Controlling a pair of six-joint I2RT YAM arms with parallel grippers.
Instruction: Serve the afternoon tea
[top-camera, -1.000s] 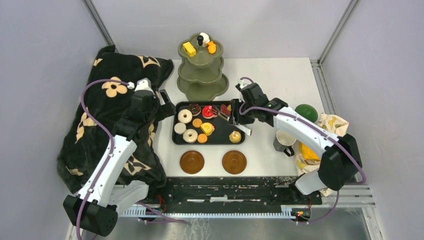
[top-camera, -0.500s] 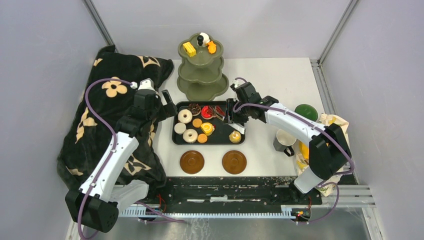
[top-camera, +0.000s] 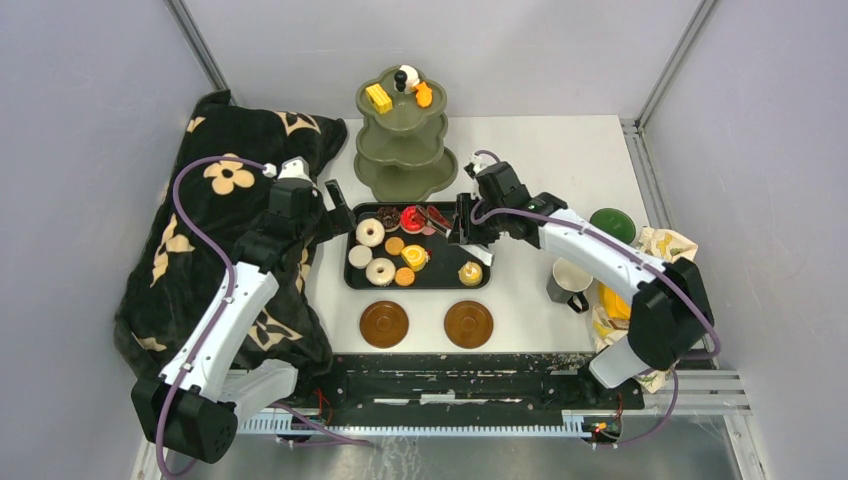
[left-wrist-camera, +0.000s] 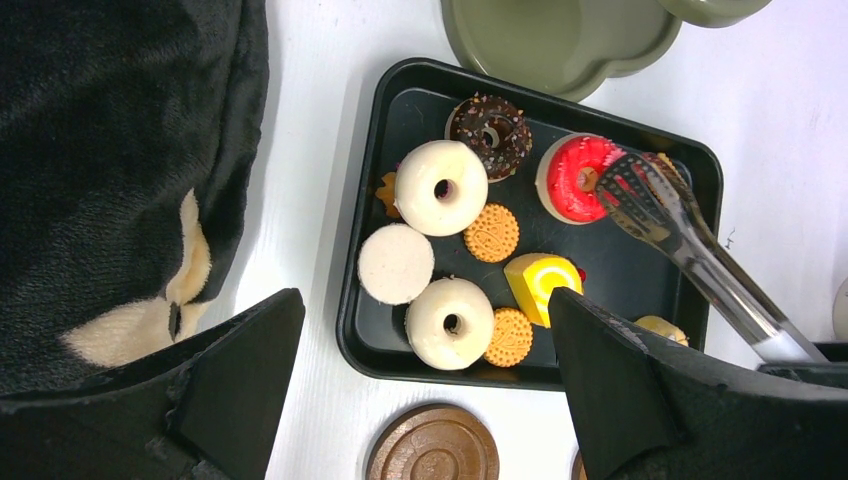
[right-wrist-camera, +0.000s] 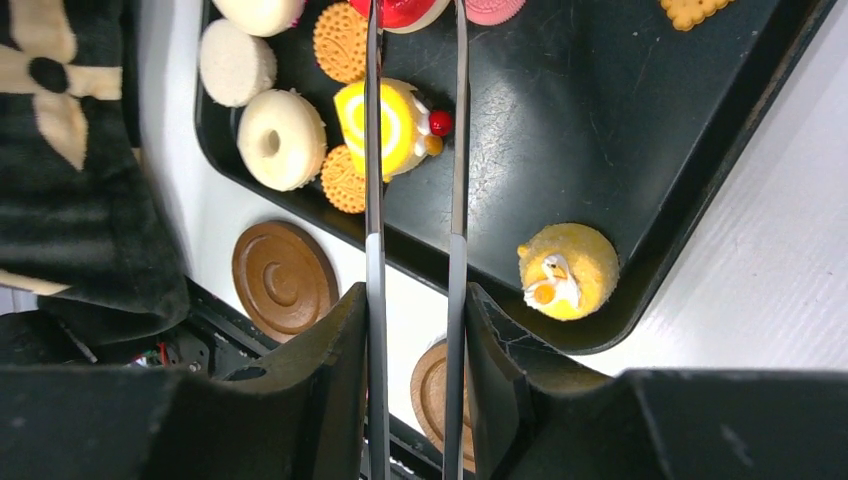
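The olive-green three-tier stand (top-camera: 404, 150) stands at the back with a yellow cake (top-camera: 378, 98) and an orange pastry on its top tier. Several donuts, cookies and cakes lie in the black tray (top-camera: 478, 283). My right gripper (top-camera: 468, 228) (right-wrist-camera: 415, 300) is shut on the metal tongs (right-wrist-camera: 372, 150), whose tips straddle the red cake (left-wrist-camera: 572, 178) at the tray's back. My left gripper (top-camera: 330, 212) (left-wrist-camera: 425, 300) is open and empty, above the tray's left edge. Two brown saucers (top-camera: 384, 324) (top-camera: 468, 324) lie in front of the tray. A green mug (top-camera: 611, 224) and a pale mug (top-camera: 568, 280) stand at the right.
A black flowered blanket (top-camera: 220, 230) covers the table's left side under the left arm. A yellow-printed bag (top-camera: 655, 250) lies at the right edge beside the mugs. A yellow round cake (right-wrist-camera: 568, 268) sits in the tray's near right corner.
My right gripper has moved the tongs only slightly over the tray, keeping their tips at the red cake. The left arm has barely moved.
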